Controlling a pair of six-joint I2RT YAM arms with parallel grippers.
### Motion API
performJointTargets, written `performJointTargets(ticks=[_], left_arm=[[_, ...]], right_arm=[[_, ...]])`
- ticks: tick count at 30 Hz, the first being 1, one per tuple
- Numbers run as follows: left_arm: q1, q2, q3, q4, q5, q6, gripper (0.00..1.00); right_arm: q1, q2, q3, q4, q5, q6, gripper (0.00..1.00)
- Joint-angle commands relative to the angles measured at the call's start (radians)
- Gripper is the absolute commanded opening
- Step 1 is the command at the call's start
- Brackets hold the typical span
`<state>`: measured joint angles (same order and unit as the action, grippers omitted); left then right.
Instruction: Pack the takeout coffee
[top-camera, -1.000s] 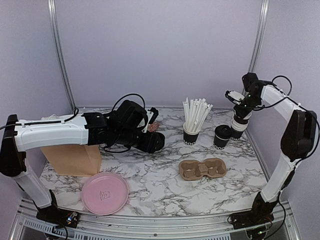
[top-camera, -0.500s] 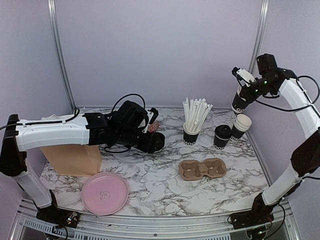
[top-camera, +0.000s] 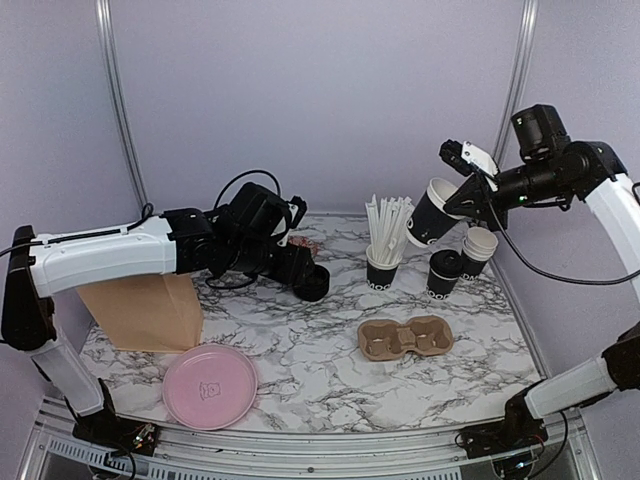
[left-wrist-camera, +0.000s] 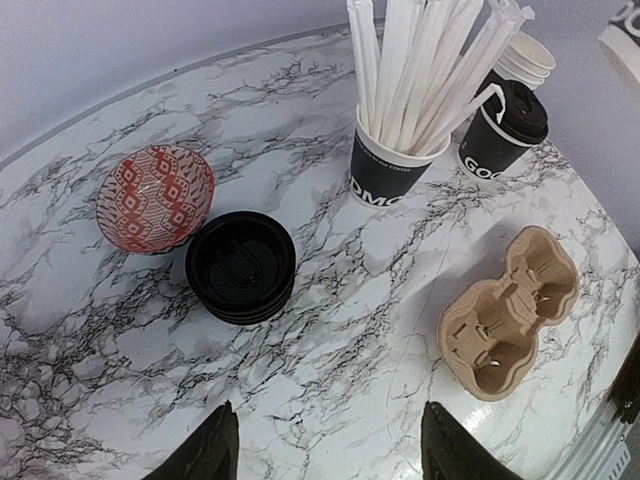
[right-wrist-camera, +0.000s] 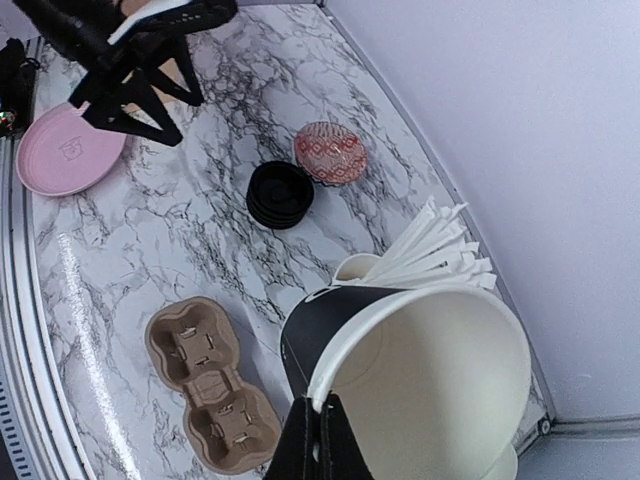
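My right gripper (top-camera: 462, 193) is shut on the rim of an open black paper cup (top-camera: 433, 213), cream-white inside, which hangs tilted in the air beside the straws. In the right wrist view the fingers (right-wrist-camera: 322, 425) pinch that cup's (right-wrist-camera: 430, 370) white rim. A lidded black coffee cup (top-camera: 443, 272) stands on the table, next to a short stack of spare cups (top-camera: 481, 249). A stack of black lids (left-wrist-camera: 240, 266) lies ahead of my left gripper (left-wrist-camera: 325, 455), which hangs open and empty above the marble. From the top view the left gripper (top-camera: 298, 268) is close beside the lids (top-camera: 313, 284).
A black cup of white straws (top-camera: 384, 262) stands left of the lidded cup. A brown pulp two-hole carrier (top-camera: 405, 337) lies in front. A red patterned bowl (left-wrist-camera: 155, 198) sits by the lids. A brown paper bag (top-camera: 145, 312) and a pink plate (top-camera: 210, 385) are at the left.
My right gripper has lifted one cup off the stack at the right, carried it up and to the left, and tilted it. The left arm has shifted slightly away from the lids.
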<state>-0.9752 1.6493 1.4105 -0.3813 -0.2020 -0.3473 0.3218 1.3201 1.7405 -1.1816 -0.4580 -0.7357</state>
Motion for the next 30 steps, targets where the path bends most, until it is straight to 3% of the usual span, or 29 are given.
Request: performJointTargets(ticks=[1,9,17,21,30], left_arm=[[0.033,0.01,0.022,-0.04,-0.018,0.012,0.62],[0.064,0.015,0.034,-0.047,-0.014,0.012,0.61],[0.098,-0.004,0.027,-0.058,-0.021,0.006,0.58],[0.113,-0.014,0.011,-0.059,-0.018,-0.002,0.56],[0.116,-0.017,0.001,-0.057,-0.022,0.003,0.56]], right_arm=[[0.045,-0.017,-0.015,-0.083,-0.095,-0.121,0.0],[0.246,0.07,-0.043,-0.083,-0.114,-0.165,0.0],[0.561,0.171,-0.109,0.022,0.067,-0.147,0.0],[0.679,0.202,-0.225,0.188,0.173,-0.1,0.0],[0.706,0.266,-0.352,0.399,0.245,-0.082,0.0]])
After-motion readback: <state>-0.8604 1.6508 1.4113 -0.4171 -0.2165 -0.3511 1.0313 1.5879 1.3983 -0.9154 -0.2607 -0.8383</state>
